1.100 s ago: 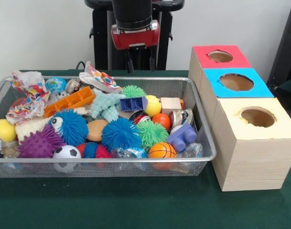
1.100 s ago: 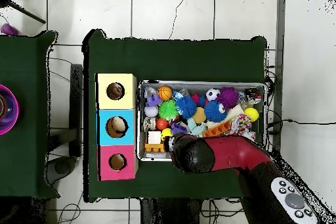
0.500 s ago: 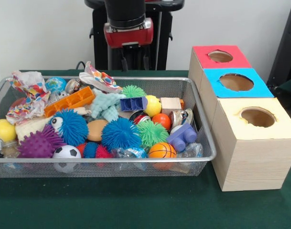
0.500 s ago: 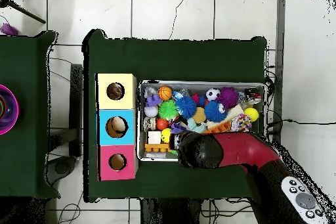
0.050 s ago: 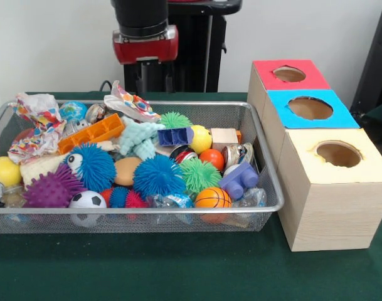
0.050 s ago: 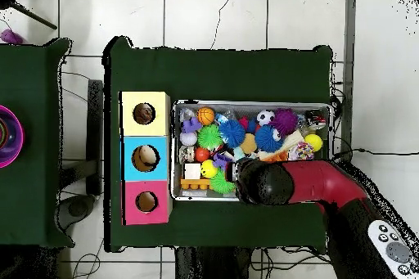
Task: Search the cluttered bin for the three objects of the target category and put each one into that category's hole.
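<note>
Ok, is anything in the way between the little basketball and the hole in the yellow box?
A purple toy, some clear plastic and the bin's wire side wall stand between the basketball and the yellow box. Nothing lies on the ball, and its hole is open.

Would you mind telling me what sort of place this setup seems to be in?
Probably a robotics lab: a green-covered table holds a wire bin of toys, sorting boxes beside it, on a tiled floor.

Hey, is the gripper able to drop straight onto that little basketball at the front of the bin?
Probably yes: the basketball lies on top of the pile in the wire bin, uncovered. The gripper hangs over the back part of the bin.
</note>
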